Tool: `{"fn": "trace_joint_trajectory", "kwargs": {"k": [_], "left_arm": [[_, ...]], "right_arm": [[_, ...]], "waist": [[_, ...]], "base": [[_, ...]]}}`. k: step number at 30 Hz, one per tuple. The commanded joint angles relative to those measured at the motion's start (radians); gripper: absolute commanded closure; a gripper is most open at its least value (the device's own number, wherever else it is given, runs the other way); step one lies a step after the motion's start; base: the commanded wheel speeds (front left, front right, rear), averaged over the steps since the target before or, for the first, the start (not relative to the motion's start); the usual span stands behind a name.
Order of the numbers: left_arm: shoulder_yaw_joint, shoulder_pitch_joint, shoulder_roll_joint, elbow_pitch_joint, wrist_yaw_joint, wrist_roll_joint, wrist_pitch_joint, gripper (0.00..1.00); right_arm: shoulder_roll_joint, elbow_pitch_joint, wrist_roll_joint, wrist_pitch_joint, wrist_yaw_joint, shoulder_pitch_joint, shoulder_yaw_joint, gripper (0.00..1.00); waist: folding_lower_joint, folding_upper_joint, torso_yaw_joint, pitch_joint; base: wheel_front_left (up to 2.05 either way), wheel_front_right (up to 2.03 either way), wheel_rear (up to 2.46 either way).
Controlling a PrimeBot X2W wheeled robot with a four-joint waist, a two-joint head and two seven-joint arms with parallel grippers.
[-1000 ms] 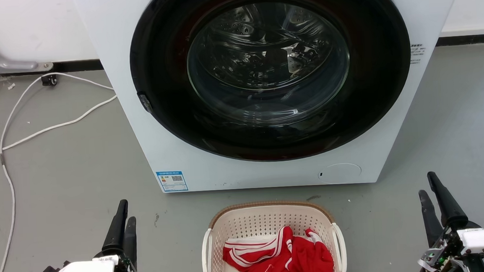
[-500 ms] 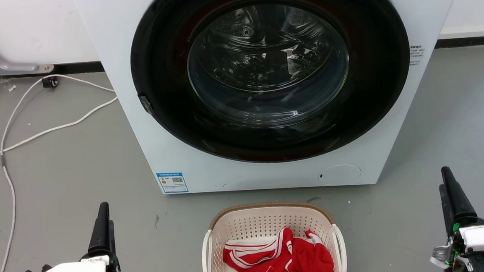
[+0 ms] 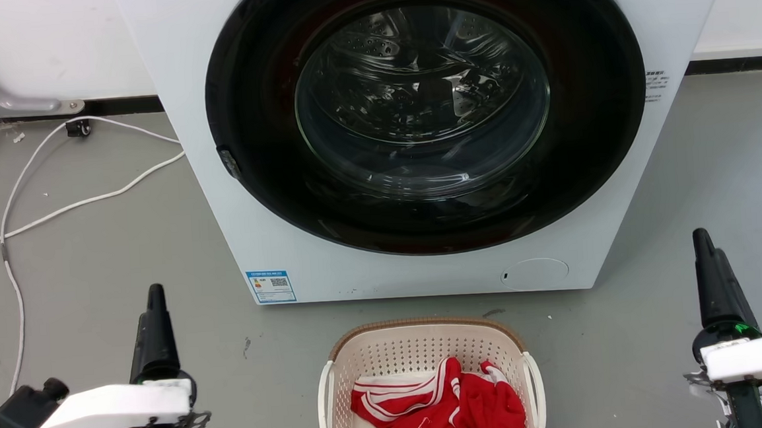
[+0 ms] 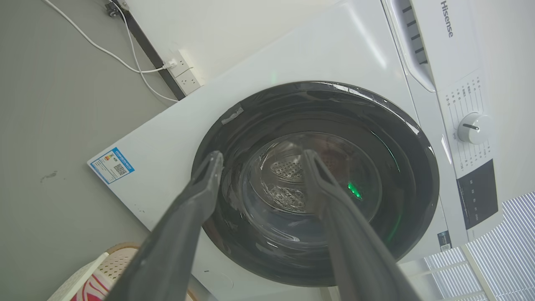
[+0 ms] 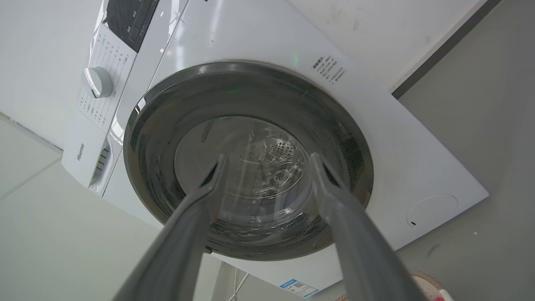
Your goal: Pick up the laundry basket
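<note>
The basket sits on the floor just in front of the washer, low in the middle of the head view, with a red and white garment heaped inside. The left pincer and right pincer stand well apart from it on either side, fingers pointing toward the washer. Each wrist view shows its fingers spread wide with nothing between them. The step in hand looks like the reach to the handles, and neither pincer touches the basket yet. To do it well, each arm should likely drop and swing inward to its own side: left to the left handle, right to the right handle. Each should turn so its fingers straddle the white bar rather than the perforated wall. Both should close at about the same time and at matching height, since a one-sided grip would probably tip the light plastic and spill the garment. The lift is best kept level and drawn slightly back, because the washer front is close behind the rim.
</note>
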Motion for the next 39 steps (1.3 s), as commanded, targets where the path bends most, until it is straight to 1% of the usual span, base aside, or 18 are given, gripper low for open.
{"fn": "trace_joint_trajectory", "kwargs": {"k": [1, 6, 7, 10, 12, 14, 17, 21, 23, 28, 34, 39], "left_arm": [[-0.018, -0.004, 0.003, -0.038, 0.019, 0.062, -0.011, 0.0], [-0.067, 0.001, 0.003, -0.082, 0.054, 0.185, -0.028, 0.0], [-0.067, 0.001, 0.003, -0.082, 0.054, 0.185, -0.028, 0.0], [-0.093, 0.009, 0.003, -0.095, 0.058, 0.242, -0.037, 0.0], [-0.106, 0.018, 0.003, -0.096, 0.046, 0.259, -0.044, 0.0], [-0.115, 0.017, 0.003, -0.109, 0.021, 0.291, -0.049, 0.0], [-0.125, 0.029, 0.003, -0.112, 0.003, 0.355, -0.058, 0.0], [-0.145, 0.033, 0.004, -0.122, -0.001, 0.447, -0.07, 0.0], [-0.156, 0.036, 0.004, -0.124, 0.004, 0.495, -0.075, 0.0], [-0.206, 0.04, 0.009, -0.126, 0.005, 0.618, -0.089, 0.0], [-0.25, 0.048, 0.025, -0.112, 0.023, 0.692, -0.105, 0.0], [-0.275, 0.049, 0.038, -0.075, 0.017, 0.736, -0.117, 0.0]], "right_arm": [[-0.004, -0.04, -0.071, -0.011, 0.0, -0.004, 0.011, 0.0], [-0.004, -0.085, -0.229, -0.028, 0.0, 0.002, 0.034, 0.0], [-0.004, -0.085, -0.229, -0.028, 0.0, 0.002, 0.034, 0.0], [-0.004, -0.108, -0.31, -0.038, 0.0, 0.008, 0.059, 0.0], [-0.004, -0.118, -0.353, -0.044, 0.0, 0.012, 0.068, 0.0], [-0.004, -0.128, -0.392, -0.05, 0.0, 0.017, 0.075, 0.0], [-0.004, -0.137, -0.445, -0.059, 0.0, 0.028, 0.079, 0.0], [-0.004, -0.146, -0.515, -0.07, 0.0, 0.038, 0.086, 0.0], [-0.004, -0.147, -0.53, -0.076, 0.0, 0.047, 0.1, 0.0], [-0.004, -0.14, -0.574, -0.089, 0.0, 0.063, 0.082, 0.0], [-0.004, -0.109, -0.577, -0.105, 0.0, 0.083, 0.069, 0.0], [-0.004, -0.085, -0.619, -0.112, 0.0, 0.096, 0.062, 0.0]], "waist": [[0.0, 0.0, 0.0, 0.001], [0.0, 0.0, 0.0, 0.001], [0.0, 0.0, 0.0, 0.001], [0.0, 0.0, -0.001, 0.0], [0.0, 0.0, -0.001, -0.001], [0.0, 0.0, -0.002, -0.002], [0.0, 0.0, -0.002, -0.003], [0.0, 0.0, -0.002, -0.004], [0.0, 0.0, -0.002, -0.005], [0.0, 0.0, -0.002, -0.007], [0.0, 0.0, -0.003, -0.009], [0.0, 0.0, -0.002, -0.012]], "base": [[0.0, 0.0, 0.0], [0.0, 0.0, 0.0], [0.0, 0.0, 0.0], [0.0, 0.0, 0.0], [0.0, 0.0, 0.0], [0.0, 0.0, 0.0], [0.0, 0.0, 0.0], [0.0, 0.0, 0.0], [0.0, 0.0, 0.0], [0.0, 0.0, 0.0], [0.0, 0.0, 0.0], [0.0, 0.0, 0.0]]}}
